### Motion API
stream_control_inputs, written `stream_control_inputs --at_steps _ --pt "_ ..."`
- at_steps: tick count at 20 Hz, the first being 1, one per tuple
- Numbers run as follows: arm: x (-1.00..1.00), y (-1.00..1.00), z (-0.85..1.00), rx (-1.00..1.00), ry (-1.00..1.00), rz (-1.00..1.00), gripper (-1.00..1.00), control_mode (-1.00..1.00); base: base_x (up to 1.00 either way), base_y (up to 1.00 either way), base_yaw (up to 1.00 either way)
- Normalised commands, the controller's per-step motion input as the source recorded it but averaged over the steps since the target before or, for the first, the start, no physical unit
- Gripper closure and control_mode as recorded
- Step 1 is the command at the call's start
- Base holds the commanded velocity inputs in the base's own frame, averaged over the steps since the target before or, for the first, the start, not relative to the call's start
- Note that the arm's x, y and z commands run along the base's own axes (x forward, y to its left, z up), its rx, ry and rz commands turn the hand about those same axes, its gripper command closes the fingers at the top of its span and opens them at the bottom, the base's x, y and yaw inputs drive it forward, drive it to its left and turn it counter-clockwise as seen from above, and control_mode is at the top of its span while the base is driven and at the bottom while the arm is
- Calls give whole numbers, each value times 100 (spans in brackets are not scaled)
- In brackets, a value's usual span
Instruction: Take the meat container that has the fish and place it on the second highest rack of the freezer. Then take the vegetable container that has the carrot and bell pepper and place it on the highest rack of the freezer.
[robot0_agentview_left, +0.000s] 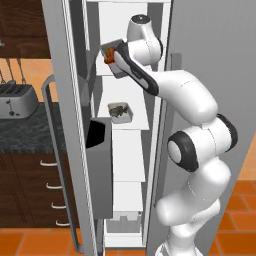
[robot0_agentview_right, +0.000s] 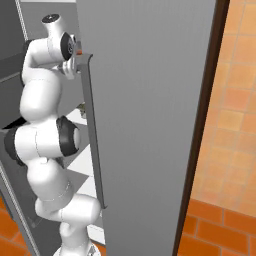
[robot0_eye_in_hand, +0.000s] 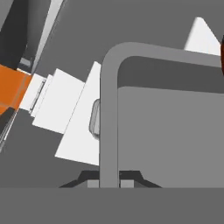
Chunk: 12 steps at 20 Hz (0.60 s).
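Fish (robot0_agentview_left: 118, 110) container (robot0_agentview_left: 126, 115) on freezer (robot0_agentview_left: 70, 125) shelf; fingers (robot0_eye_in_hand: 109, 183) clamped on vegetable container (robot0_eye_in_hand: 166, 131).

On my dark stone counter (robot0_agentview_left: 27, 131) sits a toaster (robot0_agentview_left: 17, 100); wood drawers (robot0_agentview_left: 35, 187) below, orange tile floor (robot0_agentview_left: 47, 243) underneath.

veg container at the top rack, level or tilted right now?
Tilted. In the left base view the vegetable container hangs steeply canted in the shut gripper, at the freezer top rack, not yet flat.

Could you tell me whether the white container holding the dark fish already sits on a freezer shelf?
Yes, the white fish container rests on a white freezer shelf.
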Motion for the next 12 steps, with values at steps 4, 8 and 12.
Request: stream_control_inputs --at_steps 4,8,12 --pt "71 21 11 0 -1 0 100 -100 0 0 0" --pt "58 15 14 0 -2 0 100 -100 0 0 0" --pt "53 11 2 3 -2 -1 100 -100 0 0 0"
